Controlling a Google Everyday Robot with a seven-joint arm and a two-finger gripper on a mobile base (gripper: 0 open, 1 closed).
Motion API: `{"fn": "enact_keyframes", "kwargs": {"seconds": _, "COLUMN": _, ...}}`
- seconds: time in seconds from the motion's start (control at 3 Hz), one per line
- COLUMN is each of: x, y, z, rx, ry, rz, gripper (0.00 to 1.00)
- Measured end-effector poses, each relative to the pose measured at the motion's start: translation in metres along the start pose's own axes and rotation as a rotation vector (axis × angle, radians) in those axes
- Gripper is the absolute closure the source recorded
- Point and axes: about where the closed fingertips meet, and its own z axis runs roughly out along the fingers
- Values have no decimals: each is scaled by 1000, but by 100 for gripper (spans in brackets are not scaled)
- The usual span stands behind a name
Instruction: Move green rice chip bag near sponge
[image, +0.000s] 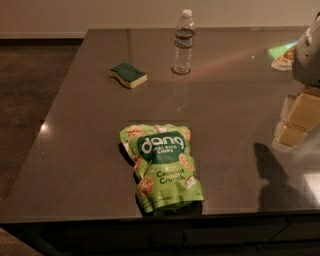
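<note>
Zero progress so far, by my read: bag (161, 167) lies flat near the table (235, 90) front edge, well apart from sponge (128, 74) at back left; bottle (183, 44) stands near sponge, to its right. Gripper (299, 116) sits at right edge, clear of bag; apart or together, can't tell. You've still got the whole grab, carry & drop to do.

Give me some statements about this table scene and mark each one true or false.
1. The green rice chip bag lies near the front edge of the table. True.
2. The sponge touches the bag. False: it lies apart, farther back.
3. The water bottle lies on its side. False: it stands upright.
4. The gripper is at the right edge of the view, away from the bag. True.
</note>
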Motion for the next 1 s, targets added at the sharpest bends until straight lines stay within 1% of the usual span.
{"fn": "enact_keyframes", "kwargs": {"seconds": 0.67, "x": -1, "y": -1, "z": -1, "rx": 0, "ry": 5, "rz": 3, "gripper": 0}}
{"fn": "enact_keyframes", "kwargs": {"seconds": 1.0, "x": -10, "y": 6, "z": 6, "rx": -47, "ry": 16, "rz": 54, "gripper": 0}}
